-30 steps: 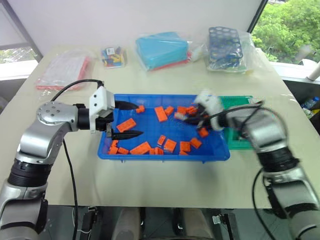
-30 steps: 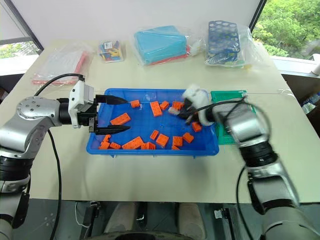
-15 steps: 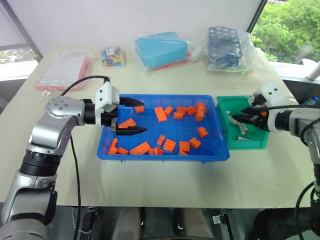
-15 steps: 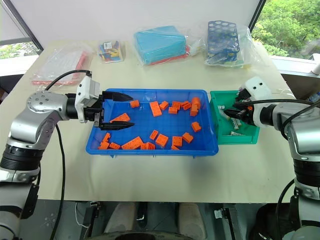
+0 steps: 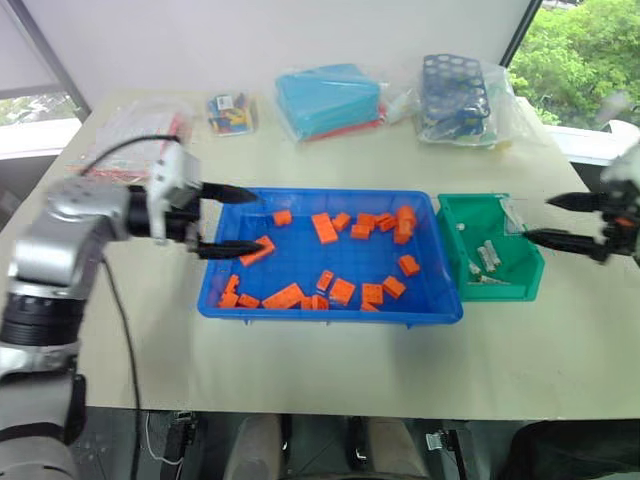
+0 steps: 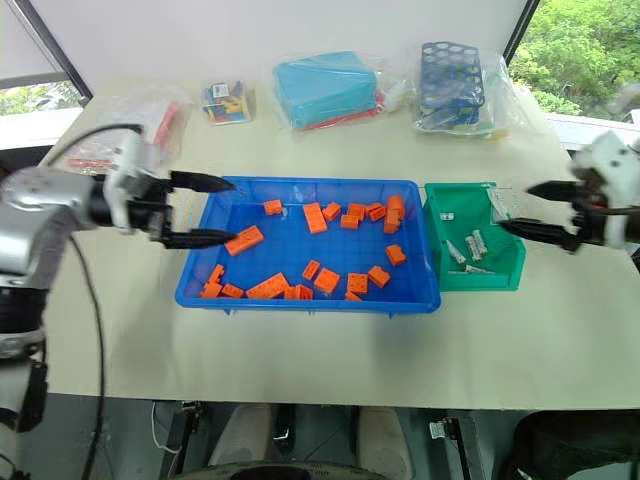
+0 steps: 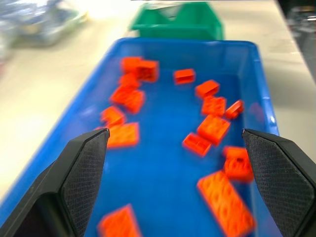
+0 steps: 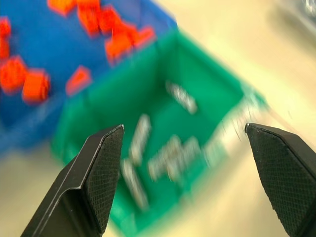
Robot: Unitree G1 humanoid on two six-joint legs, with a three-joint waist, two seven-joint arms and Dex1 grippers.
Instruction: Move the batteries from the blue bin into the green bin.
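From the head, slim silvery-white batteries [image 6: 468, 247] are lying in the green bin [image 6: 505, 272], just left of the spread, empty right tool [image 6: 533, 209]. Left wrist: the left tool [image 7: 173, 185], spread, is hovering over the blue bin [image 7: 261, 98]'s orange blocks [image 7: 213, 128].

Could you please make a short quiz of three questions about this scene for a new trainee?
1. True or false: the batteries lie in the green bin.
2. What fills the blue bin? A) orange blocks B) batteries C) nothing
3. Fill in: the right gripper, beside the green bin, is ____.

Key
1. True: several lie on its floor.
2. A: only orange blocks are seen there; no battery shows among them.
3. Open: its fingers stand wide apart with nothing between them. The left gripper, at the blue bin's left end, is open too.
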